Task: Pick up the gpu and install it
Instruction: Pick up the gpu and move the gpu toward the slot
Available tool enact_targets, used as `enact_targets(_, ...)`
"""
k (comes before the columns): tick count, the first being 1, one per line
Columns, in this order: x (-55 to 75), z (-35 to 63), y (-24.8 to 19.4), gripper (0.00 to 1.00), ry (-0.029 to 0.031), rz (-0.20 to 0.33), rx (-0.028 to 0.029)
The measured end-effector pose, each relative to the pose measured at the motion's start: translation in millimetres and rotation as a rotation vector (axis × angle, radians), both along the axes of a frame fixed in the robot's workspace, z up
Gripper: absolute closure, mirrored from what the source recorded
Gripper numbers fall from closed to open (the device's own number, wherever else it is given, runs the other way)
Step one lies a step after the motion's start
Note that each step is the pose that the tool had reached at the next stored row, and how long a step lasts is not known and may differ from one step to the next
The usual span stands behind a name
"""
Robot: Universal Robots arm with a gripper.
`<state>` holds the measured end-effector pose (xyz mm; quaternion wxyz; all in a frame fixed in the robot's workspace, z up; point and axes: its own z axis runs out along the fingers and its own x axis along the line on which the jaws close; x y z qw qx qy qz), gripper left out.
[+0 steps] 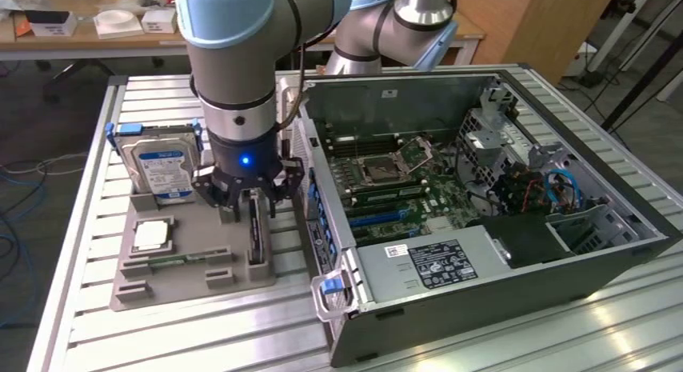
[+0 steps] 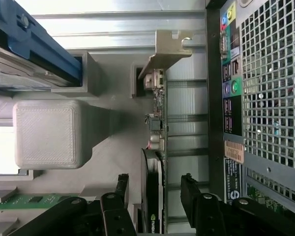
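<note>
We see the gpu (image 2: 155, 147) standing on edge along the gray holder's (image 1: 160, 290) edge beside the computer case (image 1: 501, 304): dark card, black fan, silver bracket, logo unreadable. The gripper (image 2: 155, 181) straddles it, fingers spread.

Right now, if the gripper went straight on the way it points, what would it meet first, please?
Probably the gpu, standing on edge inside the open gripper; the jaws straddle it, so the tray below could come first.

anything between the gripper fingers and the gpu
Nothing: in the wrist view the open gripper straddles the gpu with a bare gap on each side.
</note>
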<state>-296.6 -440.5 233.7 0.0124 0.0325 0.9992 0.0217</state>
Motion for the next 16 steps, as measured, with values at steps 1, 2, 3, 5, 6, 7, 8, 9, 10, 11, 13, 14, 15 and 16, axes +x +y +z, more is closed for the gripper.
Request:
enact_targets(1,0.0,-1.5,0.0,0.45,0.0000,0.000,-0.0001)
enact_targets(2,0.0,-3.1,0.0,0.45,0.0000,0.000,-0.0002)
enact_targets(3,-0.1,-9.8,0.0,0.45,0.0001,0.000,-0.0006)
enact_targets(5,-0.1,-9.8,-1.1,0.45,0.0001,0.000,-0.0007)
enact_targets(6,-0.1,-9.8,-1.1,0.45,0.0000,-0.001,-0.0006)
enact_targets(7,-0.1,-9.2,-1.1,0.45,0.0003,-0.001,-0.0008)
enact_targets(8,0.0,-9.1,-1.1,0.45,0.0002,-0.001,-0.0007)
enact_targets(9,0.0,-9.1,-1.1,0.45,0.0002,-0.001,-0.0006)
enact_targets(10,0.0,-9.1,-1.1,0.45,0.0002,-0.001,-0.0006)
enact_targets(11,0.0,-9.1,-1.1,0.45,0.0002,-0.001,-0.0006)
enact_targets(13,0.0,-9.0,-1.3,0.45,0.0003,-0.001,-0.0006)
enact_targets(14,0.0,-9.0,-1.3,0.45,0.0003,-0.002,-0.0005)
enact_targets(15,0.0,-8.9,-1.3,0.45,0.0003,-0.003,-0.0005)
enact_targets(16,-0.1,-8.8,-1.4,0.45,0.0003,-0.003,-0.0007)
